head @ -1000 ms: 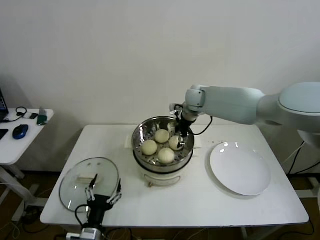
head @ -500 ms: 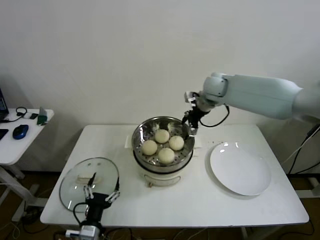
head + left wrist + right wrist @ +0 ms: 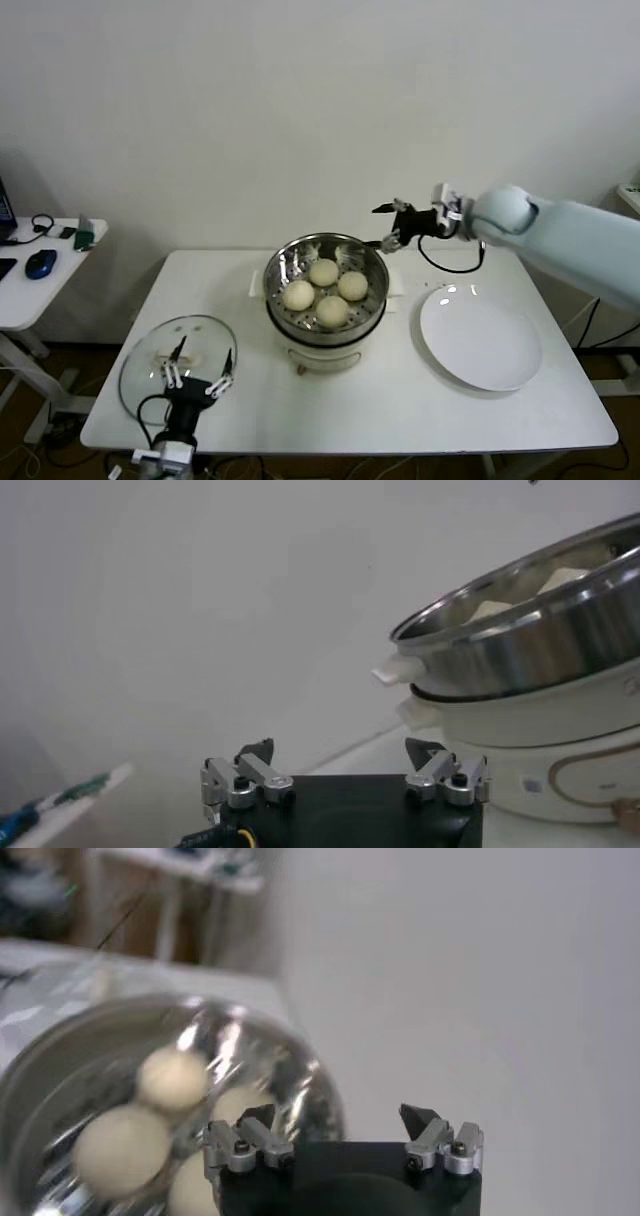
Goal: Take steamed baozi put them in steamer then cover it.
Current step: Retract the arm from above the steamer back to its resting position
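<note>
On the white worktop (image 3: 400, 400) in the head view, the steamer (image 3: 372, 296) stands at the middle with all four steamed baozi (image 3: 324, 290) lying in its perforated basket, so the loading looks done and the covering is the step in hand. To the steamer's right lies a bare white plate (image 3: 480, 345); at the near left corner lies the glass lid (image 3: 150, 365), flat, handle up. The left end effector (image 3: 196, 372) hovers over the lid's near edge, fingers spread and holding nothing. The right end effector (image 3: 392, 226) is raised just beyond the steamer's right rim, fingers apart and empty, pointing across toward the left. To cover well, I judge the left arm should straddle the lid's handle squarely, close firmly, lift it level, and lower it centred over the rim while the right arm keeps clear. From the left wrist view, the left end effector's fingers (image 3: 245, 777) stand wide apart, with the steamer's steel wall and white base ahead, bun tops just showing above the rim. From the right wrist view, the right end effector's fingers (image 3: 240, 1145) are likewise apart and empty, with the basket and at least three buns beyond them. The buns are round with no long axis; the steamer sits upright, mouth open upward.
</note>
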### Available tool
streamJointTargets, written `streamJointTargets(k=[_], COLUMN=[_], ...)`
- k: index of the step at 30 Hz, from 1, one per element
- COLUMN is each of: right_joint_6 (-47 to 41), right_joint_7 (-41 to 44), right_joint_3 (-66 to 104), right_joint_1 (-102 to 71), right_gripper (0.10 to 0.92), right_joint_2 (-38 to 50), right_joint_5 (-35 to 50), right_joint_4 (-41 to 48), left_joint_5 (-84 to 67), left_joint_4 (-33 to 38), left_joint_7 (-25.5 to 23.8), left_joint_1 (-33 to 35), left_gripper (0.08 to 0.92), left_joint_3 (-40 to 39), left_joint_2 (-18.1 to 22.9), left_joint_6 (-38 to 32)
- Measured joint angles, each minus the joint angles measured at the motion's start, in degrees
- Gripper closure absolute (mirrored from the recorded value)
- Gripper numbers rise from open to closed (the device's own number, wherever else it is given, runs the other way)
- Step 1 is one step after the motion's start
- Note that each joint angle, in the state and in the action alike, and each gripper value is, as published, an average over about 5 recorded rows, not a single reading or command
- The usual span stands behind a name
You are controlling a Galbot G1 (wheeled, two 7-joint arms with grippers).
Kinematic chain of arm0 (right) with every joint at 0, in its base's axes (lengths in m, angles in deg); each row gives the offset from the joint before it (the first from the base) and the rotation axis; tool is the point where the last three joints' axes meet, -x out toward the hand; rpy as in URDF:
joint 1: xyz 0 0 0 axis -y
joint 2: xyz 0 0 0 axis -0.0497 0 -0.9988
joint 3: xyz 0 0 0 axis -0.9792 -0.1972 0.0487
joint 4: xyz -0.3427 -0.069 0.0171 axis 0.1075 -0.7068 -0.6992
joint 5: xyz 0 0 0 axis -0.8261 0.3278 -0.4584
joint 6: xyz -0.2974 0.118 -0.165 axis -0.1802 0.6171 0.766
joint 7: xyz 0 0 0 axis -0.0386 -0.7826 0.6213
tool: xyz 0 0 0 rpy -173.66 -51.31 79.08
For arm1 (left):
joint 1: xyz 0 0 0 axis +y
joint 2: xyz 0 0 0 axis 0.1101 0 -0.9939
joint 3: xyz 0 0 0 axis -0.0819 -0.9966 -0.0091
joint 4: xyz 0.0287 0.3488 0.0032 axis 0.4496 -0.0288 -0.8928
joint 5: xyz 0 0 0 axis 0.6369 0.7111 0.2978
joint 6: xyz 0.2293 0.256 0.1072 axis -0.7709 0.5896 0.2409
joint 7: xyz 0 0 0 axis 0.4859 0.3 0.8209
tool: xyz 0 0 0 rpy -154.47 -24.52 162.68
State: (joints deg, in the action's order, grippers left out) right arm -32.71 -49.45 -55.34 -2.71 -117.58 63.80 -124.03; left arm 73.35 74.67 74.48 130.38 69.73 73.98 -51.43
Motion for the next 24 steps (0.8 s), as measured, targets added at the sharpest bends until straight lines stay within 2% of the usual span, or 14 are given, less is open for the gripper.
streamJointTargets(k=[11, 17, 24], right_joint_6=[6.76, 7.0, 5.56], right_joint_7=[-16.57, -22.4, -25.23], right_joint_3=[32.4, 52.58, 73.32], right_joint_1=[-31.27, -50.59, -70.36], right_gripper=[0.203, 0.203, 0.203], right_joint_2=[9.61, 8.81, 4.42], right_joint_5=[-0.7, -2.8, -5.52], right_joint_4=[-8.15, -12.21, -15.82], left_joint_5=[16.31, 29.69, 44.66], left_joint_4=[1.74, 2.45, 1.62], left_joint_7=[-0.62, -1.91, -3.87], left_joint_1=[0.25, 0.43, -0.07], left_gripper=[0.177, 0.177, 0.177], left_joint_3=[0.71, 1.36, 1.93], left_joint_2=[-1.22, -2.56, -4.33], left_joint_6=[4.29, 7.68, 9.85])
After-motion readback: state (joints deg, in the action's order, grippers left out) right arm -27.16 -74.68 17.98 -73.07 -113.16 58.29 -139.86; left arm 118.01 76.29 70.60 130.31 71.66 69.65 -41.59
